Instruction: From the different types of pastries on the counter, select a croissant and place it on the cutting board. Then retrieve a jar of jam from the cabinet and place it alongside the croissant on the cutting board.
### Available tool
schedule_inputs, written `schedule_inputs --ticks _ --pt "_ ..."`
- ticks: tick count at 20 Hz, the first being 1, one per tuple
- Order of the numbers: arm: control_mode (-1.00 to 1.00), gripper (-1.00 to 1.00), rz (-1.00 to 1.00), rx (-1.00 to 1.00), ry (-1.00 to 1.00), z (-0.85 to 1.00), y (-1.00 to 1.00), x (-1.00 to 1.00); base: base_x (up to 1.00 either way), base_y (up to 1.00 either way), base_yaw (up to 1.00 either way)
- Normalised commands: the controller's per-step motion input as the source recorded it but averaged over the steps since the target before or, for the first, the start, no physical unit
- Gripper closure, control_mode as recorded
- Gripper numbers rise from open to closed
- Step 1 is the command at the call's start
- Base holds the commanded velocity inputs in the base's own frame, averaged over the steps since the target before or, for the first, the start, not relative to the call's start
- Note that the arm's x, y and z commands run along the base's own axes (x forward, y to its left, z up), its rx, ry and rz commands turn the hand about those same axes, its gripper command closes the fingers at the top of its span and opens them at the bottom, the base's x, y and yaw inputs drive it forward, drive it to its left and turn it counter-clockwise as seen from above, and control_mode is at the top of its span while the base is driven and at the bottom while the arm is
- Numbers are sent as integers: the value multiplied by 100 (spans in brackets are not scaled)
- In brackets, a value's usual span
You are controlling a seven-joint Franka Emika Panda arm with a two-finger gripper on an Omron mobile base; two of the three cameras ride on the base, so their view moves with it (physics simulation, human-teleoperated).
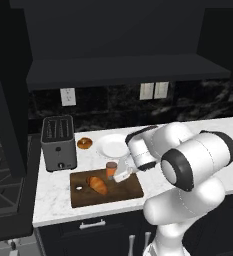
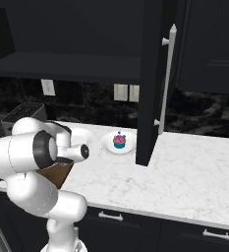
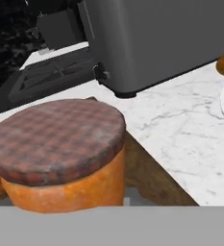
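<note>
The orange jar of jam (image 1: 111, 170) with its checked pinkish lid (image 3: 56, 139) stands upright on the dark cutting board (image 1: 125, 192), just right of the golden croissant (image 1: 98, 184). My gripper (image 1: 117, 173) comes in from the right, low over the board, and is just beside the jar. In the hand view the jar sits very close at the lower left and my fingertips are hidden. The donut (image 1: 84, 143) lies on the counter (image 1: 53, 200) behind the board. The cupcake (image 2: 119, 140) sits on a small plate to the right.
A grey toaster (image 1: 58, 142) stands close behind the board's left end, and an empty white plate (image 1: 112, 145) lies behind the jar. The cabinet's open door (image 2: 150, 83) hangs over the counter to the right. A dark stove (image 3: 51, 77) lies beyond the counter's left edge.
</note>
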Motion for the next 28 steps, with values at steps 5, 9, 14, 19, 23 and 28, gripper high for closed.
schedule_inputs --ticks 5,9,14,19,23,28 --pt "-100 -100 10 0 13 -49 0 -47 0 0 0" --pt "-100 -100 10 0 10 -41 0 -69 0 0 0" --pt "-100 -100 9 0 1 -42 -3 -95 0 0 0" --pt "-100 -100 8 0 0 -39 -33 -96 0 0 0" --pt "-100 -100 13 0 -10 -41 -54 -73 0 0 0" --pt "-100 -100 15 0 -7 -42 -66 -66 0 0 0"
